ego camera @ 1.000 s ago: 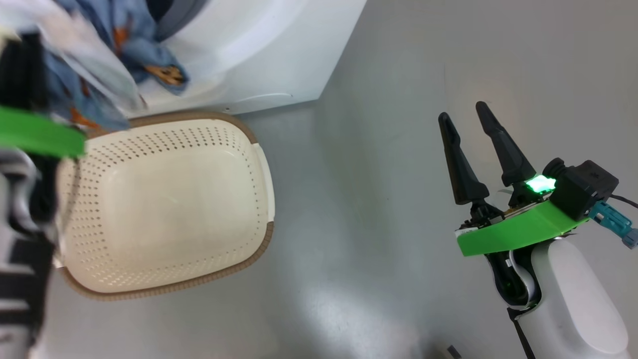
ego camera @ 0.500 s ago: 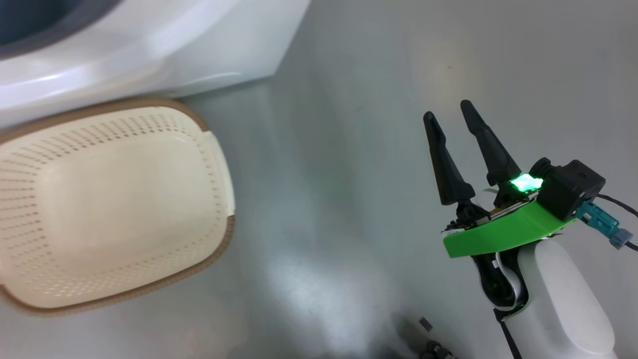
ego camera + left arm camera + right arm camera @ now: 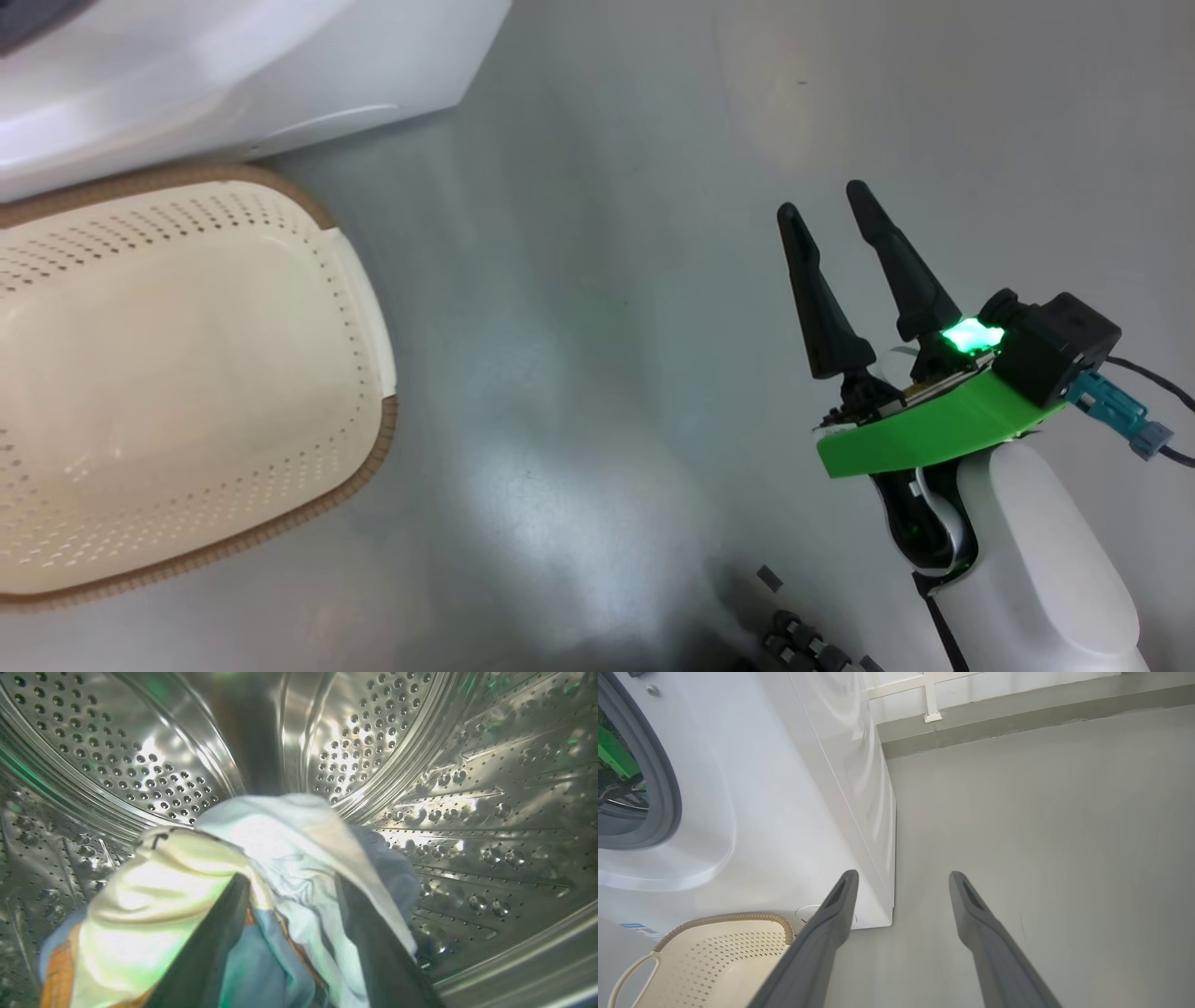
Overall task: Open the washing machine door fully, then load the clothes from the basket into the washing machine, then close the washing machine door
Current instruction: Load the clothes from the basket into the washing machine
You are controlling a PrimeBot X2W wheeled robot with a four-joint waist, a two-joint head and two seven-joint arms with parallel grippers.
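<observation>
Left pincer (image 3: 293,879), bottom centre of its wrist frame, stands spread inside the drum (image 3: 467,812), clothes (image 3: 177,882) draped loose over it. Right pincer (image 3: 823,199) gapes at head-frame right; basket (image 3: 378,448) at left is empty. Loading seems done: next, withdraw without snagging, then shut the door.

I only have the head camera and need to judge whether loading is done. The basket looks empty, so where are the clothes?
Observer: The left wrist view shows the clothes inside the steel drum of the washing machine.
Operator: Are they released?
Observer: The left pincer has its fingers spread apart, but cloth is draped over and between them.
Operator: Is that arm clear of the opening?
Observer: It seems not. In the right wrist view a green plate, like the one on the arm's wrist, sits inside the grey gasket.
</observation>
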